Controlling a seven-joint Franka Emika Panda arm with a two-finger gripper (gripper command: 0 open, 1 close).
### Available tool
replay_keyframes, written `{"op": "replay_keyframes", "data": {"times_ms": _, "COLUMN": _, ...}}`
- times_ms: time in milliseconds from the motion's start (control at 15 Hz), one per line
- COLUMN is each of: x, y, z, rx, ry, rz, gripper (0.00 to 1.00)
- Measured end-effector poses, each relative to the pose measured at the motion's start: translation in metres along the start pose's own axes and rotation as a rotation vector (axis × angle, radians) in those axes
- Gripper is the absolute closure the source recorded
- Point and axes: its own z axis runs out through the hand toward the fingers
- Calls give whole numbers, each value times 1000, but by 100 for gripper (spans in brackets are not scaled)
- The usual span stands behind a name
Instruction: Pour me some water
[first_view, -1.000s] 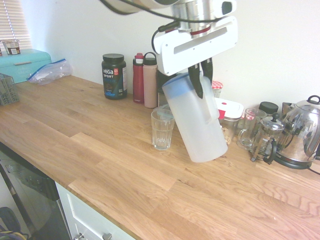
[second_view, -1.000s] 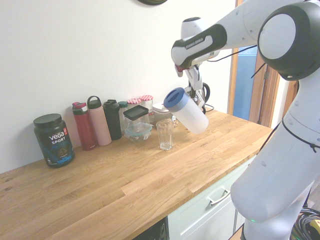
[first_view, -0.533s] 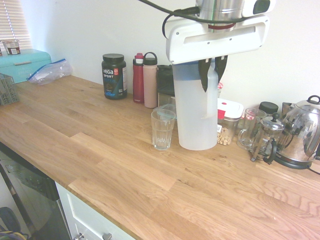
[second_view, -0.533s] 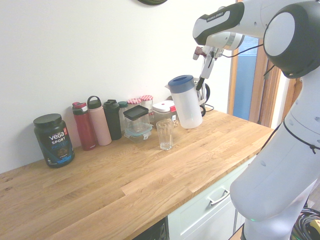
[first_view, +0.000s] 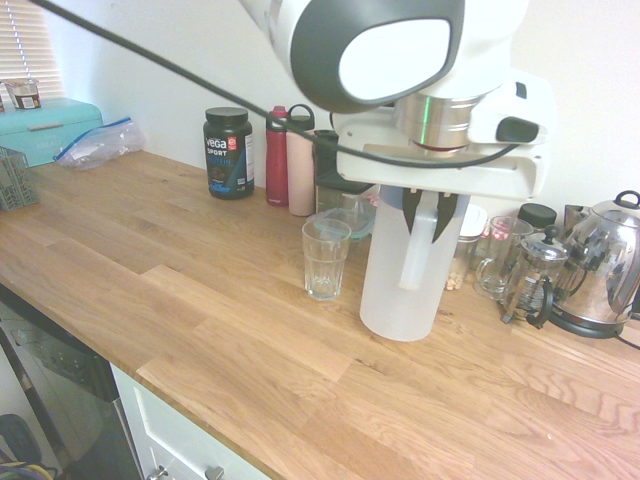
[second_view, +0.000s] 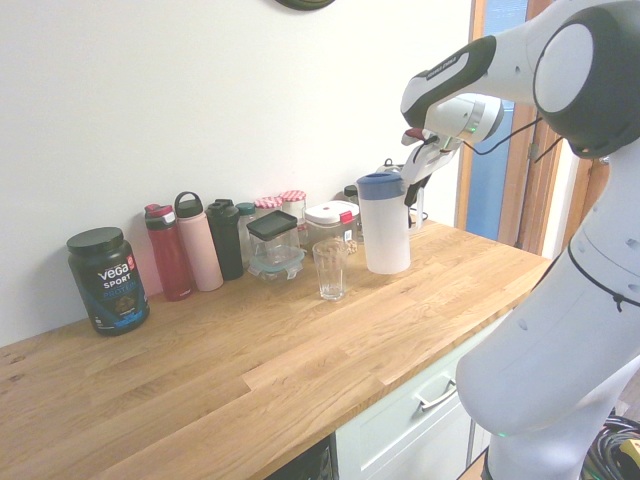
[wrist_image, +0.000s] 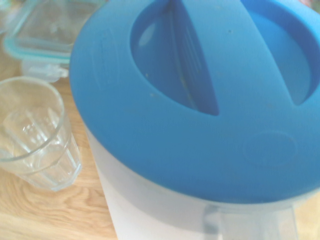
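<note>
Tilted translucent pitcher (first_view: 400, 285) now upright beside ribbed glass (first_view: 325, 258)

Countertop stock, counted:
- One white pitcher (first_view: 400, 285) with blue lid.
- One empty drinking glass (first_view: 325, 259).
- One black supplement tub (first_view: 228, 152).
- Three bottles at the wall: red (first_view: 276, 156), pink (first_view: 300, 160), dark (second_view: 225, 238).
- Two jars with checked lids (second_view: 281, 203).
- One glass mug (first_view: 493, 256).
- One French press (first_view: 533, 277).
- One steel kettle (first_view: 606, 265).
- Three lidded food containers (second_view: 272, 243), (second_view: 331, 219).
- One teal bread box (first_view: 45, 125).
- One zip bag (first_view: 98, 142).
</note>
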Motion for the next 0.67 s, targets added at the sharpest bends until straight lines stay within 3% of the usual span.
{"op": "replay_keyframes", "data": {"times_ms": 400, "x": -102, "y": -19, "z": -24, "rx": -46, "ry": 154, "rz": 286, "gripper": 100}}
{"op": "replay_keyframes", "data": {"times_ms": 667, "x": -166, "y": -88, "z": -41, "rx": -47, "ry": 155, "rz": 271, "gripper": 100}}
